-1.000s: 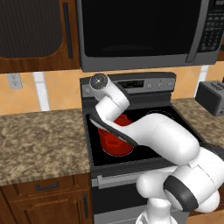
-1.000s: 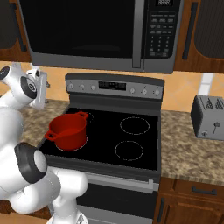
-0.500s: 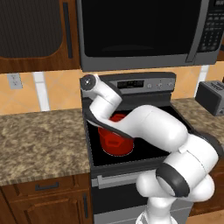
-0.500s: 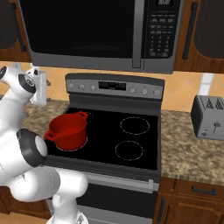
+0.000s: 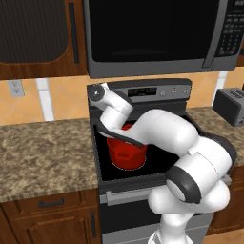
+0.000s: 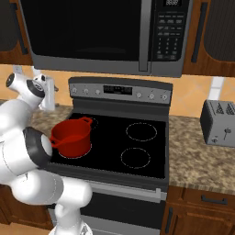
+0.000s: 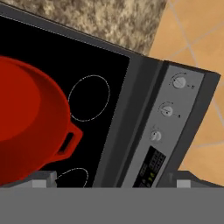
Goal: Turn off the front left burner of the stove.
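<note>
Hovering at the stove's back left corner, our gripper (image 6: 49,94) hangs in front of the grey control panel (image 6: 120,91), over the stove top and a little out from the tiled wall. Its fingers are parted: in the right base view the hand is small and side-on, but the hand camera catches two grey stubs far apart low in its frame.

Looking along the gripper, the panel runs as a long strip across our line of sight, with three small round knobs in a row. The nearest knob (image 7: 156,135) sits next to the digital display (image 7: 149,168), then the middle knob (image 7: 166,110), then the end knob (image 7: 178,81) toward the panel's outer corner. All three lie ahead of the gripper and slightly to one side, apart from it, none touched.

Below the panel lies the stove (image 5: 143,164) top, where the red pot (image 6: 71,137) stands on the front left burner (image 6: 61,154), hiding most of its pale ring. The rear left ring (image 7: 89,97) is bare.

We judge the next move turns on picking which left-hand knob governs that burner, then closing straight in along the panel's face; nothing here labels them legibly.
</note>
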Controlling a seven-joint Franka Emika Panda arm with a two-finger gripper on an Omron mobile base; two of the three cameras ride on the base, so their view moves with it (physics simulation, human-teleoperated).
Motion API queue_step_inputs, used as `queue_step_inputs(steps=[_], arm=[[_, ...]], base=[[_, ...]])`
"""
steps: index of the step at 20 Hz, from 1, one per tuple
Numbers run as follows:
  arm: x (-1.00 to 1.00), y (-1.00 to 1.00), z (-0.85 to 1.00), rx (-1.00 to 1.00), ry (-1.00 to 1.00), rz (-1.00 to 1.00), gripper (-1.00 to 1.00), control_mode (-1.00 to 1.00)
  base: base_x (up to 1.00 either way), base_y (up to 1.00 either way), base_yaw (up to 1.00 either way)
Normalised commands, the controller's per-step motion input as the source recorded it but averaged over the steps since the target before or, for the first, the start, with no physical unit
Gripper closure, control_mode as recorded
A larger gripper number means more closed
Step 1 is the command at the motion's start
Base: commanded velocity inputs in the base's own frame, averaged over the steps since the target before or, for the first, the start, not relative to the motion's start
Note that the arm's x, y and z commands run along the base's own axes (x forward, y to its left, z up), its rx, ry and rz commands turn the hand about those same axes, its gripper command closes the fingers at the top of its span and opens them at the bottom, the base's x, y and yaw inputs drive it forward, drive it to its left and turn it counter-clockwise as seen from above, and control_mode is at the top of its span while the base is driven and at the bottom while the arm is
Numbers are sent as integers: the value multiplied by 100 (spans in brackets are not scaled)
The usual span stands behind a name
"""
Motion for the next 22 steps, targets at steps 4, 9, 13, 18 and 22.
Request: queue_step_inputs(steps=[4,9,13,18,22], arm=[[40,-1,-19,-6,-4,7,-100,-100],[41,0,-1,-12,-1,6,-100,-100],[39,1,0,-13,0,6,-100,-100],[40,20,-2,-10,0,5,-100,-100],[27,23,-12,-9,-3,5,-100,-100]], base=[[0,0,0],[0,0,0],[0,0,0],[0,0,0],[0,0,0]])
